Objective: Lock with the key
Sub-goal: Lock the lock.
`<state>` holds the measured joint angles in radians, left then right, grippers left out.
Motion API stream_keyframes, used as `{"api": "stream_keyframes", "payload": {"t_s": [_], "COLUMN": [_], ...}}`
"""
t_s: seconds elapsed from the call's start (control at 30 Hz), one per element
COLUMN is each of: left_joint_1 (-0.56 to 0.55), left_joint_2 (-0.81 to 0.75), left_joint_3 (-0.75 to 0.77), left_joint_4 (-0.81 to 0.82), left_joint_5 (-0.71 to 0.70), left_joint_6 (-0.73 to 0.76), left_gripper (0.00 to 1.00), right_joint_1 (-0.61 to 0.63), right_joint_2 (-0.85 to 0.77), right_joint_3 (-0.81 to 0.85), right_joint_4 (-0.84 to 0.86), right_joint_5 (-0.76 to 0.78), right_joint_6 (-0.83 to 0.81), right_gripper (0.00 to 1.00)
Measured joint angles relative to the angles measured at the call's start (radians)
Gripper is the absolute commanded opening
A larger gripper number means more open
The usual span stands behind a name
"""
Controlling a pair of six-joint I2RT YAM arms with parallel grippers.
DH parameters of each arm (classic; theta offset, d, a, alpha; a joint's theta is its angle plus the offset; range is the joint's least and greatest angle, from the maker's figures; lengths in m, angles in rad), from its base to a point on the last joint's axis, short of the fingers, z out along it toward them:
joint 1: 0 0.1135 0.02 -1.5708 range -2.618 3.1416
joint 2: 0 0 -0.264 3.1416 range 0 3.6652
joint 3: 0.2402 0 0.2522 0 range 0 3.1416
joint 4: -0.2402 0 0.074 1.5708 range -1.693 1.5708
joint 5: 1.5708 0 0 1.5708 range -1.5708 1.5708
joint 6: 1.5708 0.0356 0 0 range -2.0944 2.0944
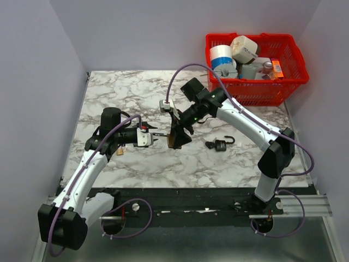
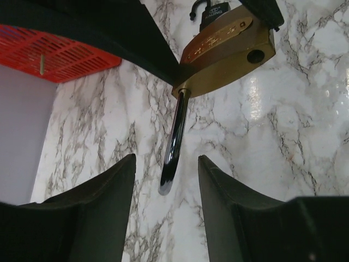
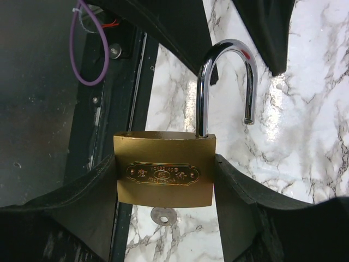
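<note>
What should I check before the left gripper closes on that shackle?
1. Right gripper hold: the brass padlock is clamped between both fingers. Ok.
2. Shackle state: the free end is out of the body, so the padlock is unlocked. Ok.
3. Left gripper state: it is open, with the shackle between its fingers and touching neither. Ok.
4. Key in the keyway: only a small metal piece shows under the body. Cannot tell.
5. Black padlock: it lies on the table, apart from both grippers. Ok.
</note>
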<state>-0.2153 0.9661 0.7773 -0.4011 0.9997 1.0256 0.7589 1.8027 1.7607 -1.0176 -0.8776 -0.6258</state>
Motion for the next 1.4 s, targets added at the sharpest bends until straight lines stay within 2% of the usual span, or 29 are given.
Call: {"api": "stream_keyframes", "payload": {"t_s": [0.07,0.23,0.33,0.37,0.43,0.47,0.53,0.57,0.67,0.7,0.9,1.13,1.4], "left_joint_1": [-0.024,-0.049,-0.051,-0.053,-0.054,-0.055,-0.055,-0.055,-0.055,-0.055,-0.059,-0.055,-0.055], "left_joint_2": [0.008,0.028,0.041,0.043,0.045,0.046,0.048,0.049,0.049,0.047,0.032,0.016,0.016], "left_joint_3": [0.003,0.019,0.032,0.032,0.033,0.034,0.039,0.045,0.053,0.053,0.086,0.163,0.227], "left_joint_4": [0.001,-0.002,-0.014,-0.019,-0.036,-0.043,-0.055,-0.063,-0.069,-0.066,-0.077,-0.063,0.019], "left_joint_5": [-0.002,-0.008,-0.01,-0.01,-0.01,-0.01,-0.012,-0.013,-0.016,-0.016,-0.019,-0.002,0.027], "left_joint_6": [0.002,0.003,0.002,0.003,0.002,0.005,0.002,0.002,-0.014,-0.035,-0.147,-0.281,-0.475], "left_gripper": [0.41,0.32,0.14,0.02,0.0,0.0,0.0,0.0,0.0,0.0,0.0,0.0,0.0], "right_joint_1": [0.002,0.011,0.013,0.012,0.011,0.011,0.011,0.011,0.011,0.011,-0.036,-0.087,-0.079], "right_joint_2": [0.0,0.0,0.0,0.0,0.0,0.0,0.0,0.0,-0.002,-0.003,-0.01,-0.103,-0.161], "right_joint_3": [0.0,0.0,0.0,0.0,0.0,0.0,-0.003,-0.005,-0.005,-0.005,0.019,0.01,0.034], "right_joint_4": [0.0,0.003,0.007,0.01,0.014,0.014,0.015,0.018,0.028,0.029,0.06,0.058,0.061], "right_joint_5": [-0.001,-0.005,-0.006,-0.005,0.001,0.005,0.007,0.007,0.006,0.004,-0.006,0.025,0.068], "right_joint_6": [0.0,0.006,0.008,0.009,0.011,0.01,0.013,0.016,0.044,0.058,0.134,0.063,0.022], "right_gripper": [0.01,0.01,0.01,0.01,0.01,0.06,0.23,0.6,0.91,0.95,1.0,1.0,0.94]}}
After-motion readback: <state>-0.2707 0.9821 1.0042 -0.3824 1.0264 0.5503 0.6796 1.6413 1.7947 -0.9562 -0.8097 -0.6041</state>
